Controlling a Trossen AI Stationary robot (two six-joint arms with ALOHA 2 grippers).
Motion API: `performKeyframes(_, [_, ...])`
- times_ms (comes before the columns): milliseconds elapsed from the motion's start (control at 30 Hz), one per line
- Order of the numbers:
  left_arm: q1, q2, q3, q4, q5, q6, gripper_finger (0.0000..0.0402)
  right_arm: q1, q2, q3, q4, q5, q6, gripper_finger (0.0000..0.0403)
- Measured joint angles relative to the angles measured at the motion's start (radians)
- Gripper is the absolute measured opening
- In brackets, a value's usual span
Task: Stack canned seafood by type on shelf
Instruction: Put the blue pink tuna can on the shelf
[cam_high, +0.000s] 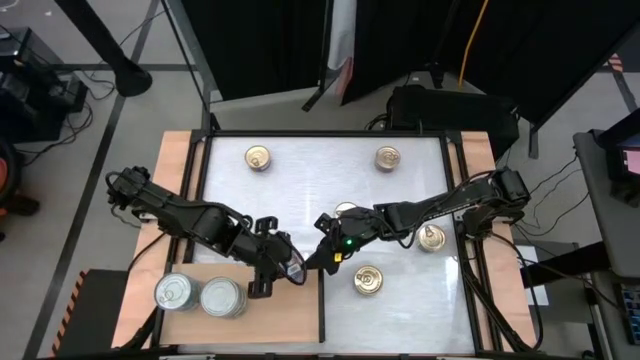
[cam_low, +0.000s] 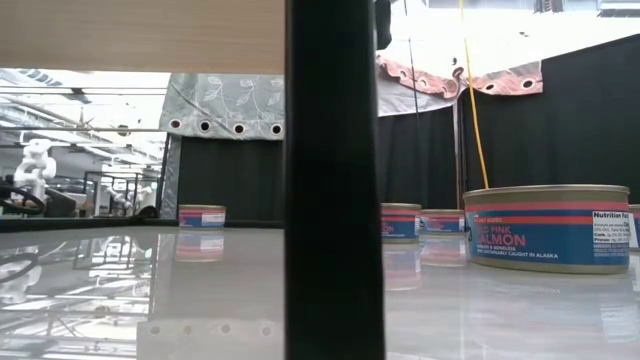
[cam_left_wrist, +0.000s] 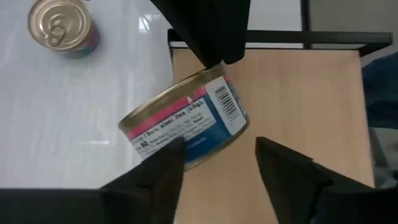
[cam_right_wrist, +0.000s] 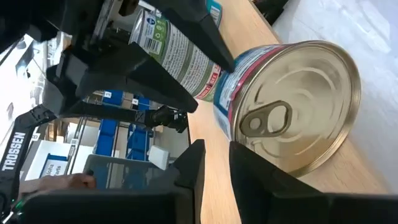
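A tin (cam_left_wrist: 186, 118) with a blue and pink label and a gold pull-tab lid (cam_right_wrist: 292, 118) is held tilted above the light-brown shelf (cam_high: 260, 320), near its right edge. Its lid faces my right gripper (cam_right_wrist: 216, 146). That gripper (cam_high: 322, 255) reaches in from the right, fingers nearly together on the tin's rim. My left gripper (cam_left_wrist: 217, 146) comes from the left (cam_high: 268, 268), open, with its fingers on either side of the tin. Two silver-lidded tins (cam_high: 175, 293) (cam_high: 222, 297) stand at the shelf's left end. My right gripper's closed fingertips (cam_left_wrist: 211, 53) meet the tin's upper rim (cam_left_wrist: 208, 70), coming from the table's right side and slanting down. The tin stays tilted with its lower rim (cam_right_wrist: 311, 174) above the shelf. Whether my left gripper's fingers (cam_left_wrist: 158, 168) touch the tin's wall, I cannot tell.
Gold-lidded tins stand on the white tabletop at the far left (cam_high: 258, 157), the far right (cam_high: 388, 157), the right (cam_high: 432, 237) and near the front (cam_high: 368, 281). A dark frame bar (cam_high: 321, 320) runs along the shelf's right edge. In the low view a black post (cam_low: 335, 200) stands in front.
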Motion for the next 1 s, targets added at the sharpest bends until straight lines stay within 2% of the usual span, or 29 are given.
performKeyframes(200, [0.001,-0.001,-0.001,0.014,0.032,0.001,0.013,0.0,0.0,0.0,0.0,0.0,-0.014,0.0046])
performKeyframes(400, [0.0,0.0,-0.003,0.048,0.044,0.001,0.009,0.0,0.0,0.0,0.001,0.003,-0.077,0.0036])
performKeyframes(733, [-0.006,0.029,-0.025,0.095,0.054,-0.018,0.0079,0.0,0.011,0.002,0.004,0.013,-0.156,0.0032])
performKeyframes(1000, [-0.005,0.033,-0.029,0.126,0.07,-0.076,0.0079,-0.015,0.011,0.002,-0.037,0.108,-0.159,0.0032])
